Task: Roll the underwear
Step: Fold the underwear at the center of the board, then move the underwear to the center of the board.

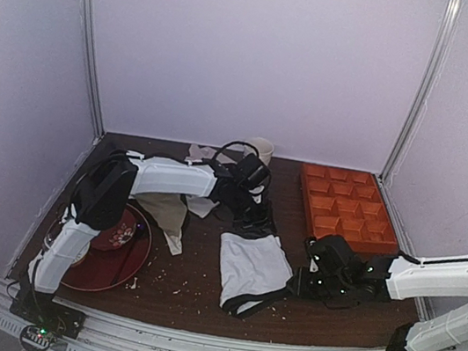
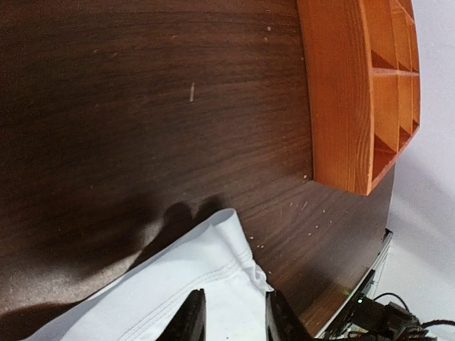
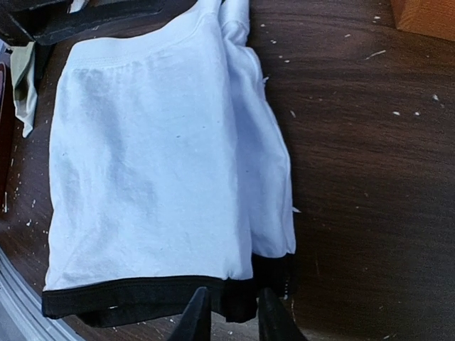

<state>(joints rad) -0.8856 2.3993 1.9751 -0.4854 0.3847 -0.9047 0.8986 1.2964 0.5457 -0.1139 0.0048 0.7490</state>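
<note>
underwear (image 3: 149, 163) at L gripper (image 2: 234, 312), R gripper (image 3: 227, 312)

A robot lab booth: blank white walls (image 1: 253, 54), aluminium posts (image 1: 91, 37), two bolted arms (image 1: 171, 176).

The underwear (image 1: 252, 269) lies near the middle of the counter (image 1: 198, 290), running from the rear toward the near edge. The compartment tray (image 1: 346, 207) sits at the rear right, only a little apart from it. A cup (image 1: 260, 148) stands by the back wall, behind the underwear. A loose garment (image 1: 167, 217) lies just left of the underwear. Further left, a round dish (image 1: 136, 260) sits near the counter's left edge, partly under the left arm. The left fingers (image 2: 190, 320) hang over the underwear's rear end. The right fingers (image 3: 195, 316) sit at its near-right edge.
</note>
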